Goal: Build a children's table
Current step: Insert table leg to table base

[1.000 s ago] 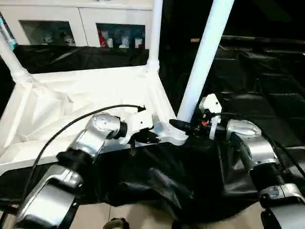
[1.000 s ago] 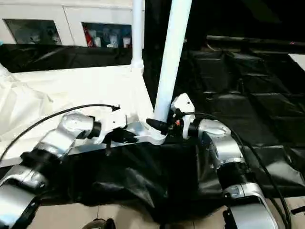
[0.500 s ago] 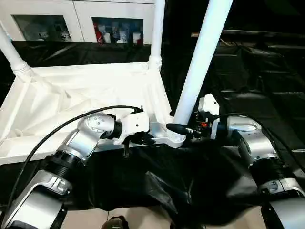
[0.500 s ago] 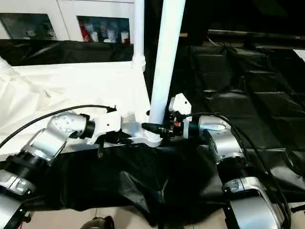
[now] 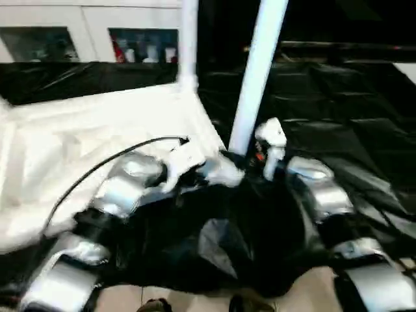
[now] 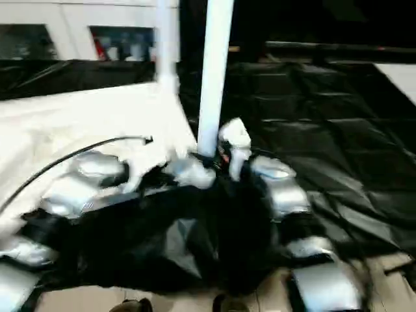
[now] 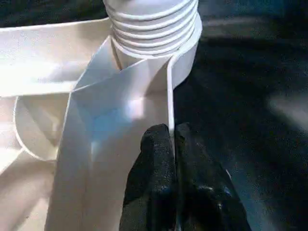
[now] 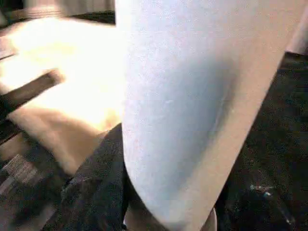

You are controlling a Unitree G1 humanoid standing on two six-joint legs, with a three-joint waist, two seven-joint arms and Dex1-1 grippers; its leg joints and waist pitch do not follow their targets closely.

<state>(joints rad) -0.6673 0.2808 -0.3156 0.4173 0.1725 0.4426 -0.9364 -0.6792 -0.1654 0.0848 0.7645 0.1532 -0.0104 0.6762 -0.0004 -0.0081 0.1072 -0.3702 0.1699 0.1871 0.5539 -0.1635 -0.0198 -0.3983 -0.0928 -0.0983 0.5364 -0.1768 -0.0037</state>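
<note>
The children's table lies upside down, its white ribbed top [image 5: 78,143] on black sheeting. A far leg [image 5: 188,39] stands in a back corner. At the near right corner, a long white leg [image 5: 257,71] rises from the round socket [image 7: 185,62], its ridged end [image 7: 154,19] seated there. My left gripper [image 7: 172,132] is shut on the thin rim wall of the top just beside that socket. My right gripper [image 5: 235,156] is closed around the base of the near leg [image 8: 183,106], with one black finger [image 8: 96,192] against its side.
White cabinets [image 5: 91,39] with glass fronts line the back wall. Black sheeting [image 5: 338,104] covers the work surface to the right and hangs over the front edge. A strip of pale floor [image 5: 195,296] shows below.
The whole picture has swung and blurred, so the camera moved. Both grippers keep the same holds at the near corner.
</note>
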